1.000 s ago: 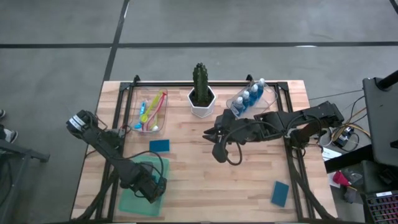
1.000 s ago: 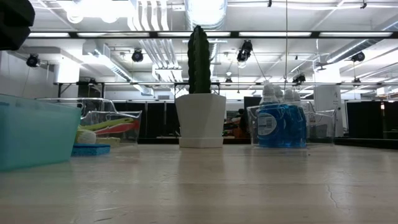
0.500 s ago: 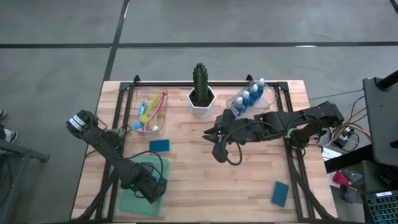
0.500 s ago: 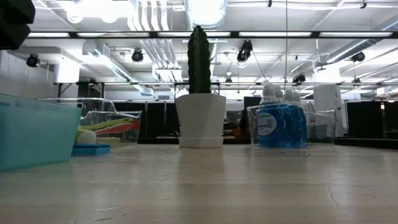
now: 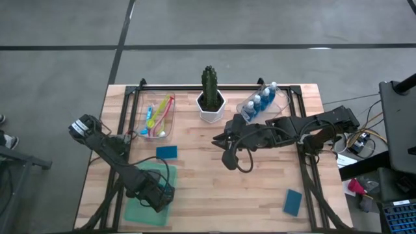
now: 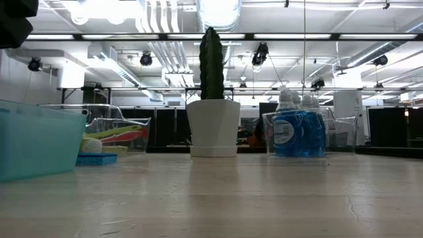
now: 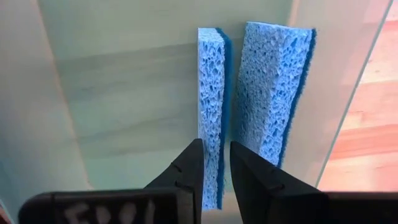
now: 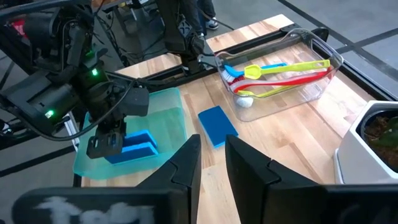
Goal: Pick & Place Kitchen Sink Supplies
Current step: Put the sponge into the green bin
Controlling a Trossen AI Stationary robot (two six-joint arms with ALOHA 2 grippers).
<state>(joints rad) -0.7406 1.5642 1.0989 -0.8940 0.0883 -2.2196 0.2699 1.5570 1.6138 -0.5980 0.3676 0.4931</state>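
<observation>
**Left arm.** The left tool [image 7: 216,146] was positioned inside the translucent green tray [image 5: 132,213], at the near left corner of the desk [image 5: 214,188]. Its fingers were slightly open and stood to either side of the end of one blue sponge [image 7: 211,93]. That sponge stood on its edge on the tray floor. A second sponge [image 7: 277,81] stood on edge just beside the first and leaned against the tray wall.

**Right arm.** The right tool [image 8: 212,140] was positioned over the middle of the desk, in front of the cactus [image 5: 209,84] in its white pot, and pointed toward the left side. Its fingers stood a narrow gap apart, with nothing between them.

**Remaining supplies.**
- A third sponge [image 5: 166,152] lay flat on the desk, between the tray and the clear bin [image 8: 323,53] at the far left.
- The clear bin held the long-handled brushes [image 8: 280,67] in yellow, pink, blue and lime, lying lengthwise together.
- A fourth sponge [image 5: 292,202] lay flat near the near right corner of the desk, well apart from both tools.
- The blue bottles [image 6: 297,132] with pale caps stood upright in a second clear container at the far right, just beside the cactus pot.
</observation>
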